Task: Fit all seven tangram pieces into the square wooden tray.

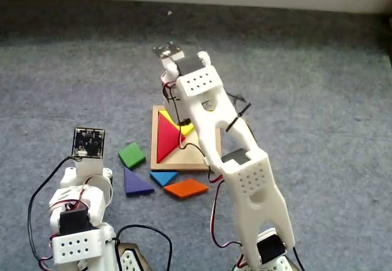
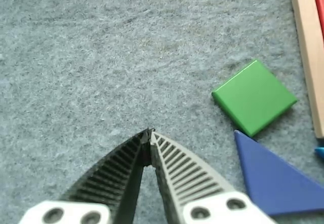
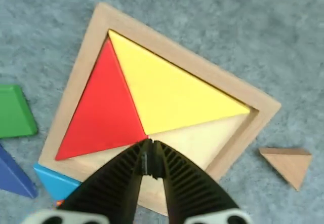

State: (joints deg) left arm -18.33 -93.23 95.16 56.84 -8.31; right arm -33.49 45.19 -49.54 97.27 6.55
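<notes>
tray: the square wooden tray (image 3: 76, 84) lies flat on the grey worktop (image 1: 318, 99), with 2 of 7 pieces seated.
seated: the red triangle (image 3: 104, 110) and yellow triangle (image 3: 167, 92) sit with their long edges against the tray's rim and their tips at its centre. this leaves 1 bare half for the 5 smaller pieces.
loose: the green square (image 2: 253, 97), dark blue triangle (image 2: 276, 176), light blue triangle (image 1: 163, 177) and orange parallelogram (image 1: 186, 188) lie just outside the tray's red and front sides, probably staged for picking. a wood-coloured triangle (image 3: 288, 164) lies off the tray's opposite corner.
right gripper (image 3: 151, 145): closed on nothing, above the tray's bare floor.
left gripper (image 2: 150, 133): closed, empty, beyond the green square from the tray.
</notes>
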